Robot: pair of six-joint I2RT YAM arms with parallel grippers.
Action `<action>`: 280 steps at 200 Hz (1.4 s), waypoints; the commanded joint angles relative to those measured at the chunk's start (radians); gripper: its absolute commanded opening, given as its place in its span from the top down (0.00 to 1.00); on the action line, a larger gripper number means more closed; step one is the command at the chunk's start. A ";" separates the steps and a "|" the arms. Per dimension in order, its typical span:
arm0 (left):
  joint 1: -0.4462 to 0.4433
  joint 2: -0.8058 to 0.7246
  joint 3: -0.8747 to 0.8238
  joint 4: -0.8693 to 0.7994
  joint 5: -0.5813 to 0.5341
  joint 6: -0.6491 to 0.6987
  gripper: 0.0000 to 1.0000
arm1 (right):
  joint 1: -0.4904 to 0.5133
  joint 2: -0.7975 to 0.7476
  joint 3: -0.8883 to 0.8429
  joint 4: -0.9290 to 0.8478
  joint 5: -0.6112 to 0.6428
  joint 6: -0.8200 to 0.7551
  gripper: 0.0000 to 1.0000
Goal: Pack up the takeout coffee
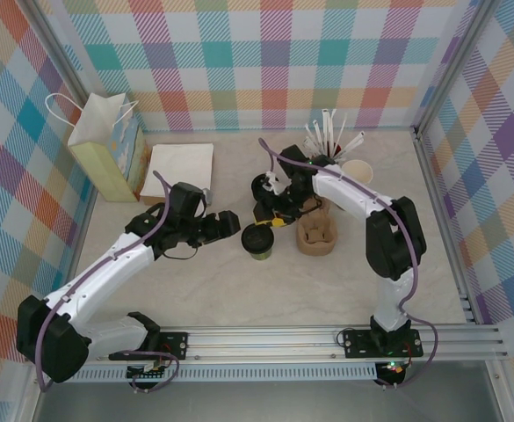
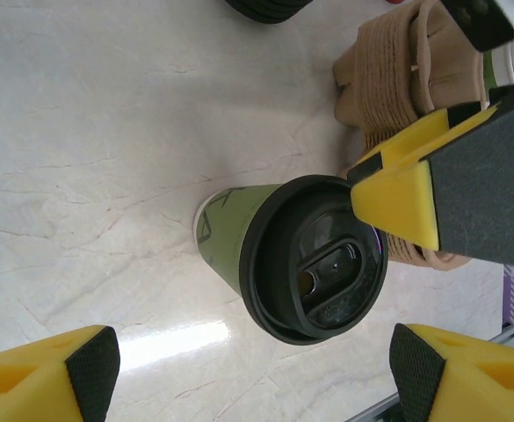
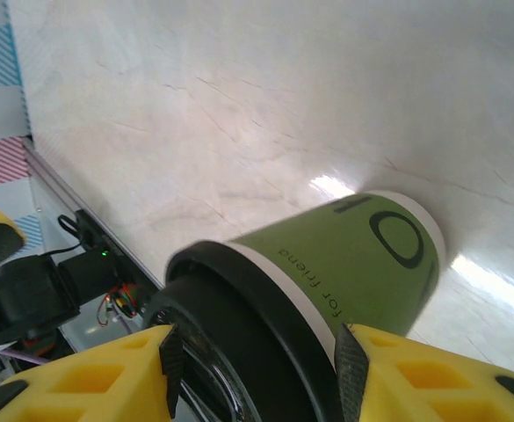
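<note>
The takeout coffee (image 1: pixel 258 239) is an olive-green paper cup with a black lid, standing mid-table. In the right wrist view the takeout coffee (image 3: pixel 353 255) fills the gap of my right gripper (image 3: pixel 257 352), whose pads sit on either side of the lid rim. That right gripper (image 1: pixel 276 218) reaches in from the far side. My left gripper (image 1: pixel 232 221) is open just left of the cup. In the left wrist view the left gripper (image 2: pixel 252 352) stands wide open below the takeout coffee (image 2: pixel 314 259), apart from it. One right finger (image 2: pixel 397 189) touches the lid's edge.
A brown pulp cup carrier (image 1: pixel 316 233) stands right of the coffee, close to the right gripper. Spare black lids (image 1: pixel 261 186) lie just behind. White straws (image 1: pixel 331 136) and a cream cup (image 1: pixel 358 170) are at the back. A paper bag (image 1: pixel 107 149) and white napkins (image 1: pixel 182 163) are at back left.
</note>
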State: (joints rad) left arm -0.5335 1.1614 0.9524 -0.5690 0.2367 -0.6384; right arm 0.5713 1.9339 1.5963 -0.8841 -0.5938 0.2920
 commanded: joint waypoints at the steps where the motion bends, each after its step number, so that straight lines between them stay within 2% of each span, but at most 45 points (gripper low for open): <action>1: 0.018 -0.020 -0.003 -0.027 0.006 0.002 0.18 | 0.015 0.035 0.064 0.048 -0.082 0.006 0.49; 38: 0.028 0.010 -0.004 0.007 0.070 0.005 0.19 | 0.002 0.028 0.122 -0.025 0.069 -0.015 0.48; 70: 0.028 0.076 0.005 0.052 0.124 0.017 0.20 | -0.015 -0.050 0.068 -0.059 0.151 -0.035 0.47; 117: 0.029 0.176 0.024 0.116 0.147 0.025 0.22 | -0.017 -0.096 -0.046 -0.040 0.137 -0.018 0.52; 239: 0.029 0.283 0.019 0.108 0.091 0.063 0.38 | 0.001 -0.022 -0.039 -0.045 0.092 -0.013 0.56; 280: 0.028 0.285 -0.026 0.105 0.086 0.070 0.42 | 0.004 0.000 -0.035 -0.093 0.138 -0.019 0.58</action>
State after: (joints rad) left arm -0.5144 1.4315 0.9684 -0.4438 0.3481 -0.5892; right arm 0.5648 1.8965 1.5558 -0.9154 -0.4797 0.2768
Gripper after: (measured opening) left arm 0.594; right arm 0.423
